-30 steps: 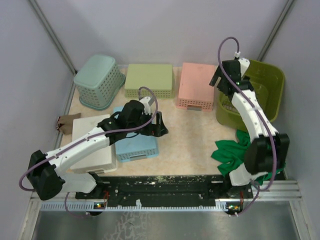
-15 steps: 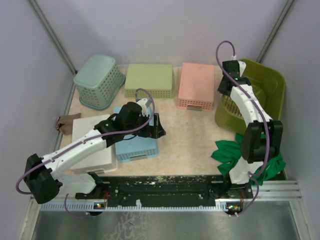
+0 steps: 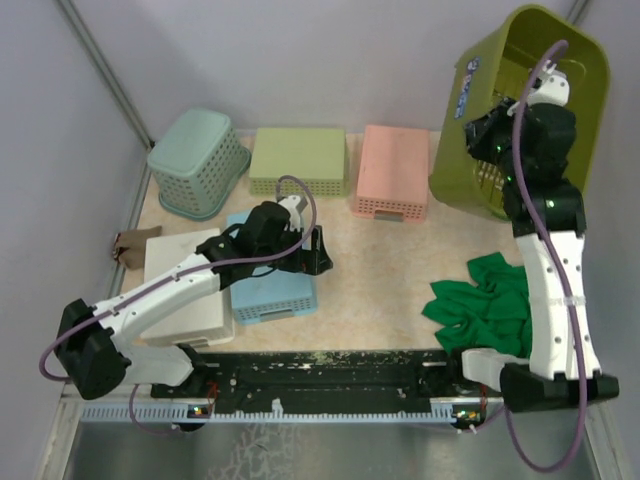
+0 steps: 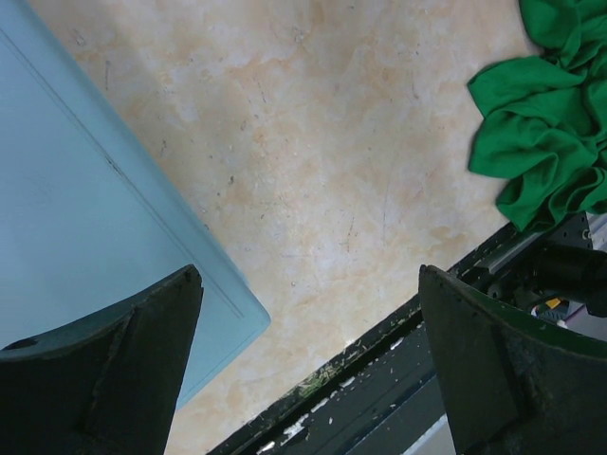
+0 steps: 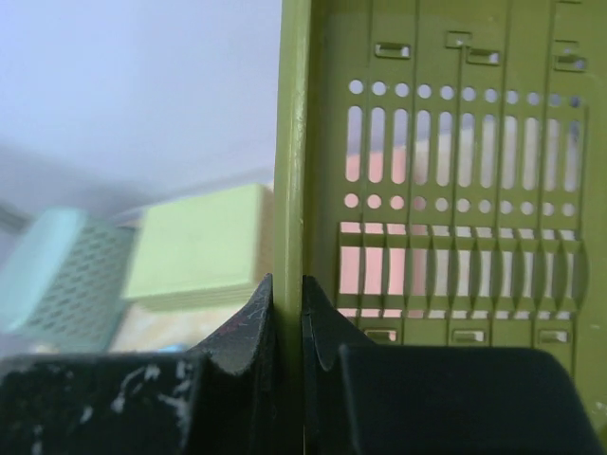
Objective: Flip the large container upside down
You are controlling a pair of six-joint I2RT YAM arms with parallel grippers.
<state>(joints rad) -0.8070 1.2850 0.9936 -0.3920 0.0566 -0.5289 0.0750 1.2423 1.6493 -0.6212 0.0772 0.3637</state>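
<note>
The large container [image 3: 520,110] is a dark olive-green tub with rounded corners and a thick rim. Rows of long slots and small round holes run through it, and pink shows through them in the right wrist view. A pale label sits on its outer left wall. It is over the far right corner of the table [image 3: 380,270], tipped steeply so its open mouth faces up and toward the near edge. Its lowest part comes down just right of the pink basket [image 3: 393,172]; I cannot tell whether it touches the surface.

The right gripper [image 5: 287,294] is pinched on the tub's edge, one finger on each side of the wall. The right arm stands nearly upright along the right edge.

The left gripper [image 4: 308,284] is spread wide and holds nothing. It hovers over the right edge of a light blue basket [image 3: 270,290] near the middle of the table.

The tub's upper rim is close to the back and right walls. To its left, a pale yellow-green basket [image 3: 298,160] and a teal basket [image 3: 197,160] line the far edge. A white basket [image 3: 185,290] sits at the near left. A green cloth [image 3: 480,305] lies at the near right beside the right arm. Bare surface lies between the pink basket, the cloth and the blue basket.
</note>
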